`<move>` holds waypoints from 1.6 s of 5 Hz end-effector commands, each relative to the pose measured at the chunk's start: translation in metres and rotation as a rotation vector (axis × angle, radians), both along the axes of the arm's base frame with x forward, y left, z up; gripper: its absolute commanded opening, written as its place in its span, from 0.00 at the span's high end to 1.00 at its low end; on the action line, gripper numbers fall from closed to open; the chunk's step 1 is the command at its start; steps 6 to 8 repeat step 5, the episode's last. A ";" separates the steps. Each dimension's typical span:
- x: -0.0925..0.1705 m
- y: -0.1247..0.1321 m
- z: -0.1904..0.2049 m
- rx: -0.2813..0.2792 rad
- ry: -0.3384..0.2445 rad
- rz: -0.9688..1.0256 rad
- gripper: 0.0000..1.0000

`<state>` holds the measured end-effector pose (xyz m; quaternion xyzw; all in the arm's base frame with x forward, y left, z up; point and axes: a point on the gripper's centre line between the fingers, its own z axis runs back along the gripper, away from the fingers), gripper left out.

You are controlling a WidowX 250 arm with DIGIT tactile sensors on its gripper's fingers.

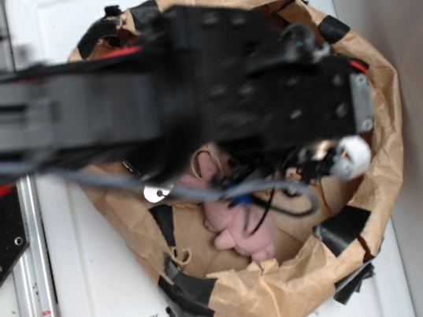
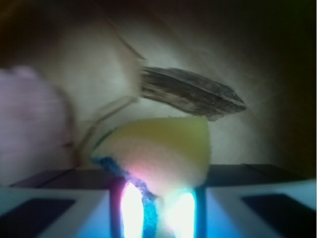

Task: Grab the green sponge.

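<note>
paper bag (image 1: pixel 378 205) (brown): gripper (image 2: pixel 157 208) clamps green sponge (image 2: pixel 163 148)

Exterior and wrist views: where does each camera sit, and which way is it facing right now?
Exterior: overhead, looking down on the brown paper bag; the black arm covers most of it, a pink soft item showing beneath.
Wrist: on the gripper, looking along the fingers at the green sponge between them, black tape strip behind.
Shared: the pink item and the bag's interior.
</note>
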<state>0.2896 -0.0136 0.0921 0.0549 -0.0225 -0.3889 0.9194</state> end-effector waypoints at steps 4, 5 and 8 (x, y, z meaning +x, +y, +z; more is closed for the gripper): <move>0.006 -0.002 0.063 -0.085 -0.066 0.624 1.00; 0.005 0.000 0.061 -0.067 -0.052 0.644 1.00; 0.005 0.000 0.061 -0.067 -0.052 0.644 1.00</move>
